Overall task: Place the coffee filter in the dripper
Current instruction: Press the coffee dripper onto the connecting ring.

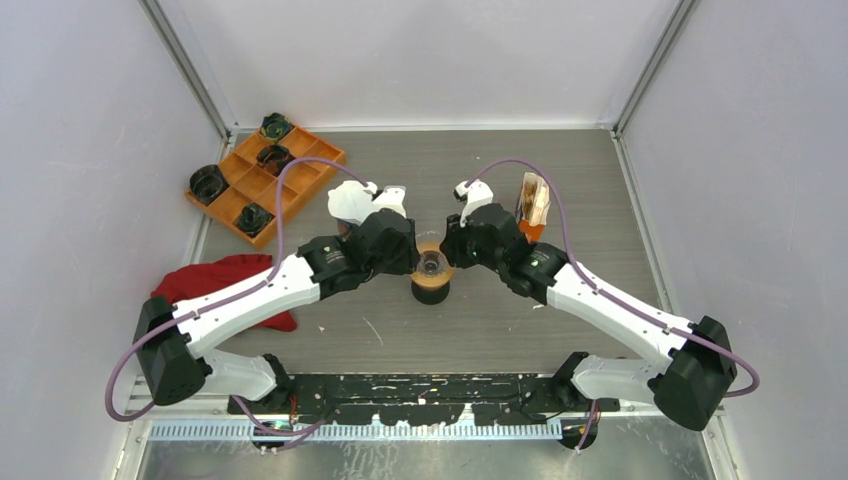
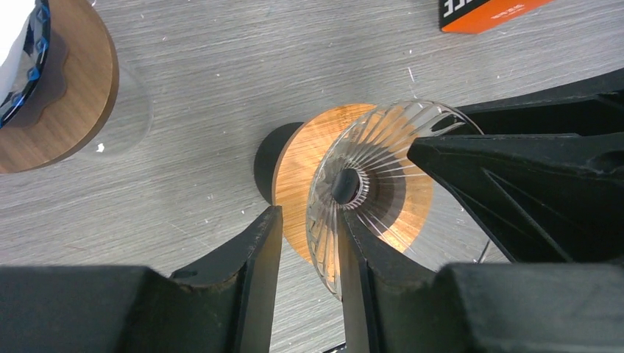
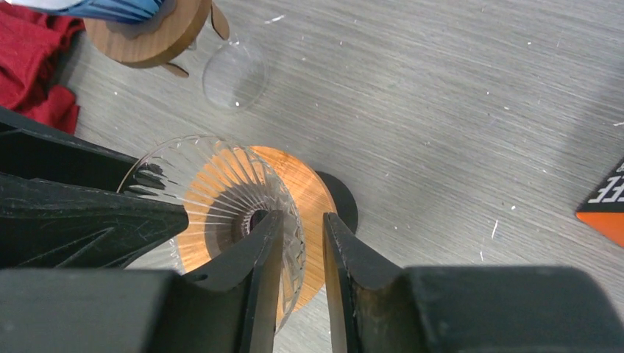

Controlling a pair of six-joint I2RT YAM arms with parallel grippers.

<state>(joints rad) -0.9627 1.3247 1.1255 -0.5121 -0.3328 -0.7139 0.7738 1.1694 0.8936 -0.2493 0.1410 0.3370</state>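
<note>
Both grippers at the glass dripper, mid-counter.
The left gripper and right gripper each straddle the rim of the dripper, jaws slightly apart and not clamped. The filter pack stands upright on the counter, just beyond to the right.

Radially ribbed clear glass dripper; round orange-brown wooden base; grey wood-grain bench; crumpled red cloth; orange compartment tray.
</note>
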